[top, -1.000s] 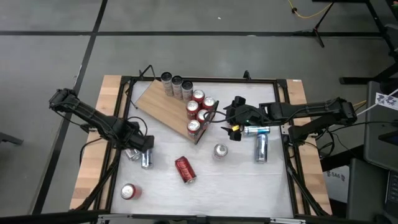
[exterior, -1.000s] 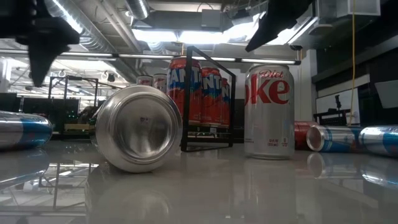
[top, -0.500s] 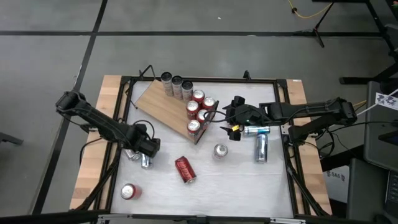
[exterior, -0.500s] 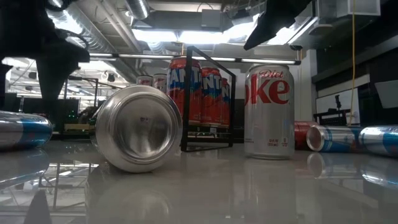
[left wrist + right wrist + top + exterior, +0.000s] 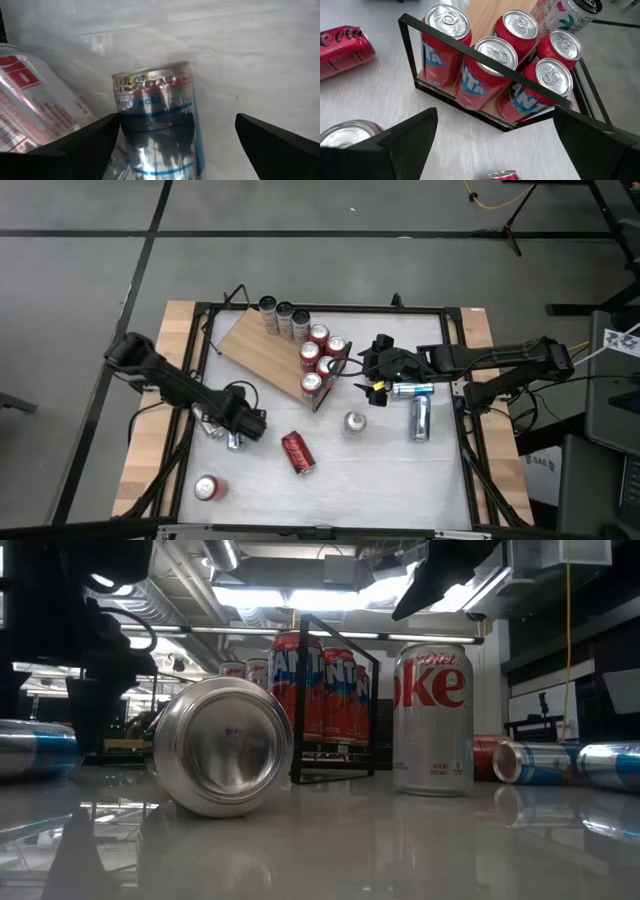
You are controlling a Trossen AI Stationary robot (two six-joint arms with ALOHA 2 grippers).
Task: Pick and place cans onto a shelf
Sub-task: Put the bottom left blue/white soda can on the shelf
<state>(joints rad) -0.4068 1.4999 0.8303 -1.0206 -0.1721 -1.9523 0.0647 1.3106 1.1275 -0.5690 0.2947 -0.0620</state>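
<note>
Since a second ago the left arm has reached further across the table (image 5: 400, 480), its gripper (image 5: 247, 423) sliding from the left edge toward the centre; the right arm has not budged.

Largest first: the table fills the middle of the high view, with the shelf (image 5: 262, 351) lying angled in its upper middle, black frame (image 5: 335, 370) at its lower right end. Five red cans (image 5: 318, 358) stand packed inside that frame, and three slim silver cans (image 5: 284, 317) stand at the board's upper edge.

Next, the arms. That left gripper now sits left of centre, jaws spread wide, holding nothing. In its wrist view the fingers (image 5: 85, 150) straddle a blue-and-silver can (image 5: 160, 125) lying on its side, with another fallen can (image 5: 35, 110) just beside it; I cannot tell whether the fingers touch either. The right gripper (image 5: 372, 370) hangs right of centre, close to the frame, jaws likewise wide and empty, looking down on the framed red cans.

Loose cans are scattered around. A red can (image 5: 298, 452) lies on its side low in the centre, and another red one (image 5: 207, 487) stands at lower left. A silver can (image 5: 354, 423) stands just below the right gripper. Two blue-and-silver cans (image 5: 418, 405) lie to the right of it.
</note>
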